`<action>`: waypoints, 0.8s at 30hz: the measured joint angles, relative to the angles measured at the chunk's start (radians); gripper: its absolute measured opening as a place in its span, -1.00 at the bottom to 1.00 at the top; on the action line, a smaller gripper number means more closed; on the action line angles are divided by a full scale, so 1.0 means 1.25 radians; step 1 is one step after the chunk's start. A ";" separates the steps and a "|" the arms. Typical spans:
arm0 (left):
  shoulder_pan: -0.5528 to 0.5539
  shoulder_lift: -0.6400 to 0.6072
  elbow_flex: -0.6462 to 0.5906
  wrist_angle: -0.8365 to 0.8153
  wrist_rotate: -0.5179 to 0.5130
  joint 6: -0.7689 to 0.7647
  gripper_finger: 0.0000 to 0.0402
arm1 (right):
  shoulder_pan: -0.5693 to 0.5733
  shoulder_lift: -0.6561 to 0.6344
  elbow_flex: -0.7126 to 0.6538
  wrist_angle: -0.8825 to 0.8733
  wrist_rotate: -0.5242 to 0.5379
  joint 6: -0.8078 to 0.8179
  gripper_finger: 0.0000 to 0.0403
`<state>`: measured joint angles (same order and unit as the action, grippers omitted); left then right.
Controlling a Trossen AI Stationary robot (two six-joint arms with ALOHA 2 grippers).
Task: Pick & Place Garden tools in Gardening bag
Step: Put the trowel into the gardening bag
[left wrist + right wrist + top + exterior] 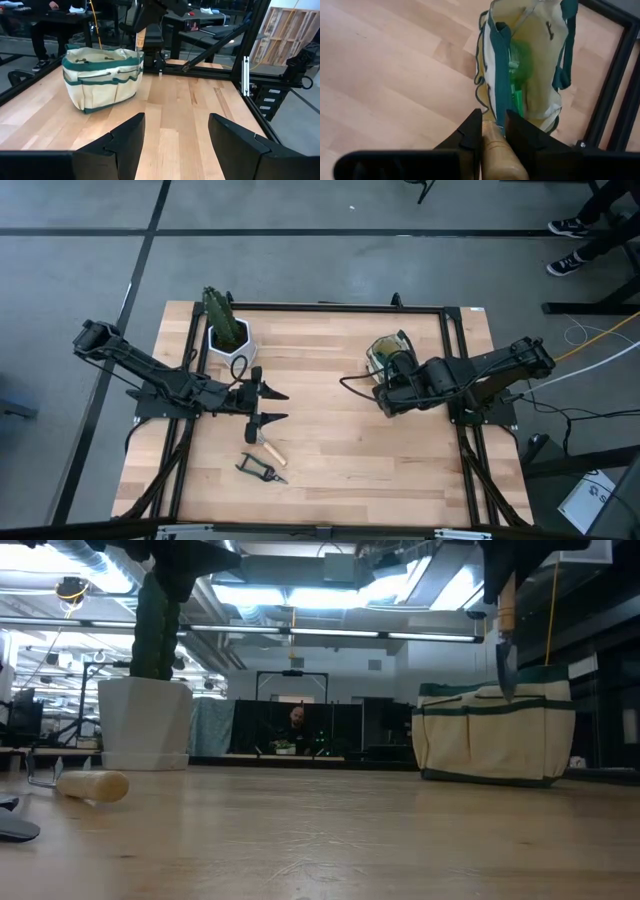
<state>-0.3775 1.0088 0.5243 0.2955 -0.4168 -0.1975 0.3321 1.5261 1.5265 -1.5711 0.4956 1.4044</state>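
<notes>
The right claw (492, 131) is clamped on a wooden handle (498, 150) that runs up between its two dark fingers; this is the trowel (506, 650), whose metal blade hangs point-down from the claw in the low view. Directly under the claw, the blade's tip hangs at the green-trimmed rim of the gardening bag (530, 65), the tan tote standing upright on the surface (330, 440); whether the tip touches the fabric cannot be told. Just past the claw, inside the bag's open mouth, something green and plastic lies against the lining, likely the spray bottle (520, 62). From above, this claw (388, 395) hangs over the near edge of the bag (385, 352), close to the surface's right frame. Well apart, across the bare wood, the left claw (268, 406) hovers with its fingers spread wide and nothing between them, pointing toward the bag (102, 75), which it sees far ahead of its fingers (120, 145). Just beside this open claw, a little toward the front edge of the surface, lies a wooden-handled tool (265, 445); only its pale handle (92, 785) shows clearly in the low view, so its head cannot be made out. A little farther from the claw, nearer the front edge, lie the green-handled pruning shears (260, 470). Behind the left claw, toward the back of the surface, stands a green cactus-like plant (220, 315) in a white pot (230, 340).
</notes>
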 joint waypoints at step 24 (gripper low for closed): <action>0.000 0.000 0.000 0.000 0.000 0.000 0.06 | -0.010 0.000 -0.129 -0.001 -0.005 0.027 -0.67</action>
<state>-0.3777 1.0084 0.5243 0.2951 -0.4168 -0.1970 0.3195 1.5261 1.3658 -1.5718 0.4894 1.4388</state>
